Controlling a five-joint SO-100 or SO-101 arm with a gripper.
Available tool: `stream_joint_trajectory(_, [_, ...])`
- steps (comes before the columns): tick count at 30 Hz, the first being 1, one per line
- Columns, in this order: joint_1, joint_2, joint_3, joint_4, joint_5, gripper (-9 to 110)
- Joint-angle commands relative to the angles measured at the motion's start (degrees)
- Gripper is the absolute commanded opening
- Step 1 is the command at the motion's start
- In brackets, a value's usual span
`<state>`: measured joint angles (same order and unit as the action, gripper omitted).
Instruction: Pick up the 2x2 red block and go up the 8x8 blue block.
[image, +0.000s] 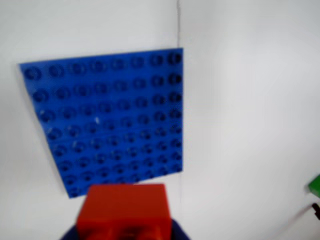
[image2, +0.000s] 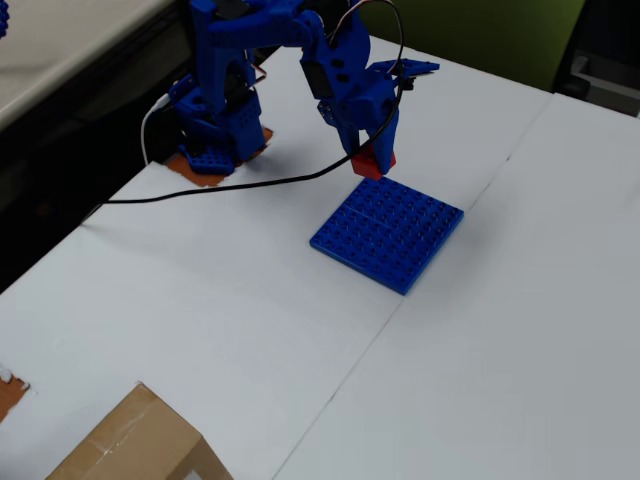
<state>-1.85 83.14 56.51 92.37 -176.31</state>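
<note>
The 2x2 red block fills the bottom middle of the wrist view, held between blue fingers. In the overhead view my gripper is shut on the red block and holds it in the air just above the far corner of the blue plate. The 8x8 blue block lies flat on the white table, studs up. In the wrist view the plate lies ahead of the red block, beyond its top edge.
The arm's base stands at the table's far left, with a black cable trailing across the table. A cardboard box sits at the bottom left. A seam splits the white table. A green object shows at the right edge.
</note>
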Motion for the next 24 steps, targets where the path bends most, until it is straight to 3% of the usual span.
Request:
stream_joint_trajectory(1, [-1.1, -0.7, -4.0, -1.1, -1.6, 3])
stream_joint_trajectory(24, [0.5, -4.5, -10.4, 2.5, -12.6, 4])
